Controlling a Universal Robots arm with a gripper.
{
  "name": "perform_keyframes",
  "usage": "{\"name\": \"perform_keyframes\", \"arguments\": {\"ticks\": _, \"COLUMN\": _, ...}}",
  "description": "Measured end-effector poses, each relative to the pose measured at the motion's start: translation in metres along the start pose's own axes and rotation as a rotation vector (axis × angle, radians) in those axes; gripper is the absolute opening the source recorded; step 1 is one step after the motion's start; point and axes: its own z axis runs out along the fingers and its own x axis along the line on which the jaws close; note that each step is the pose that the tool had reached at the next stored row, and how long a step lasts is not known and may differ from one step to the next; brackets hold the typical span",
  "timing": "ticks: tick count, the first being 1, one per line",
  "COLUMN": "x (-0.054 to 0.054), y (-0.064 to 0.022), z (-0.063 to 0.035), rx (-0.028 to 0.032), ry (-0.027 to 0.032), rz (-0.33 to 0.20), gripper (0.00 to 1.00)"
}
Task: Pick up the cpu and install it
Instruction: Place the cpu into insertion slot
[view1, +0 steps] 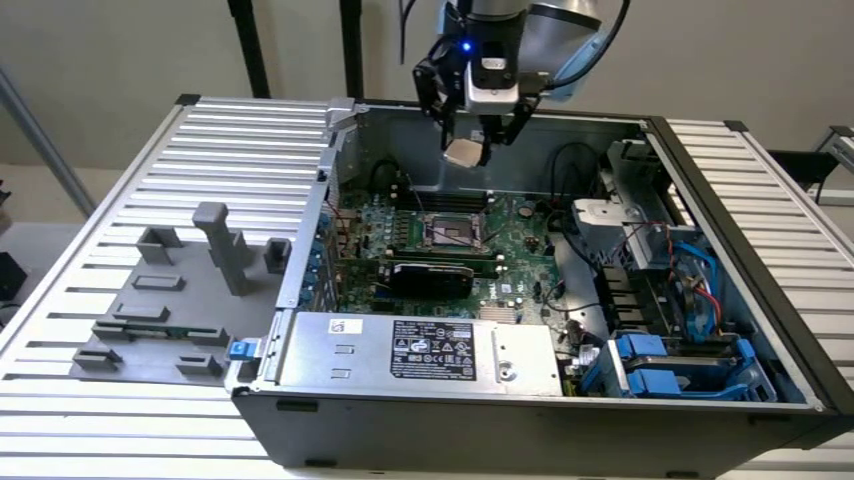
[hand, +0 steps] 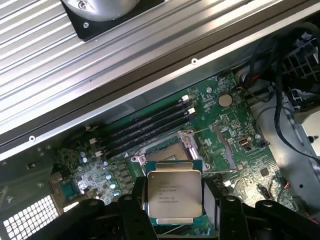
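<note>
Exterior view, from its left to its right: grey plastic blocks (view1: 220, 245) stand on the ribbed silver metal tabletop (view1: 80, 200). Beside them sits a big open dark computer box (view1: 400, 410) with a green circuit board (view1: 527, 250) lying inside. High over the back of the box hangs the black pincer (view1: 470, 140). It is closed on the small flat square chip with the pale silver top, the cpu (view1: 463, 152). The chip is up in the air and touches nothing else. Below it, on the green board, is the square metal-framed socket (view1: 454, 232), which looks empty. At the right are blue plastic drive holders (view1: 667, 365).

In the wrist view the dark fingers (hand: 131, 215) squeeze the chip by two sides.

I think the picking up is done and the chip is on its way to the socket. Putting it in calls for the chip to be flat, straight with the frame, and set down softly.
</note>
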Motion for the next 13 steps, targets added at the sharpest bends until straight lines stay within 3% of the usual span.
{"name": "perform_keyframes", "arguments": {"ticks": 13, "x": 0.0, "y": -0.0001, "z": 0.0013, "rx": -0.0042, "ry": -0.0203, "rz": 0.234, "gripper": 0.55}}
